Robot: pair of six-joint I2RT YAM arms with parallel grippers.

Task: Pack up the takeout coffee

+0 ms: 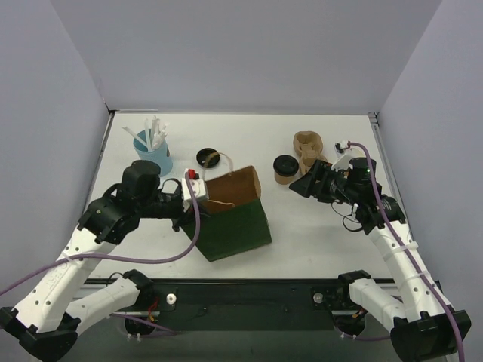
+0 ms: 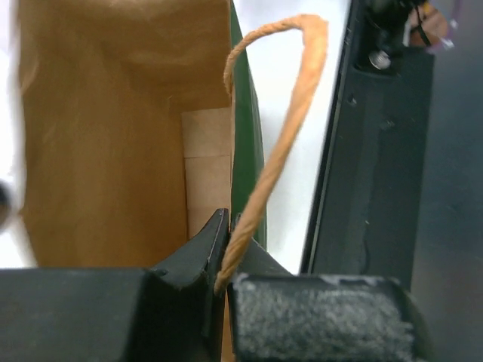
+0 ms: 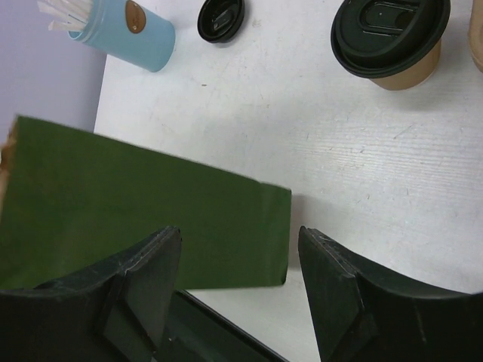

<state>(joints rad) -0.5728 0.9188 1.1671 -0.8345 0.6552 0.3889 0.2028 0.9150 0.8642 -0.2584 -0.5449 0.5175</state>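
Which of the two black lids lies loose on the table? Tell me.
The loose lid near the blue cup, behind the green bag. The other lid caps the tan coffee cup.

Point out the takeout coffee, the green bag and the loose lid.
takeout coffee (image 3: pixel 390 32), right wrist view, on its black lid
green bag (image 1: pixel 234 226), top external view, on its side wall
loose lid (image 1: pixel 205 157), top external view, at its centre

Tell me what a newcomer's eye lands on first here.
The green paper bag lies open at mid-table, with the left jaws shut on its rim and twine handle. To its right the black-lidded takeout coffee stands outside the bag, and the right jaws hang open close by.
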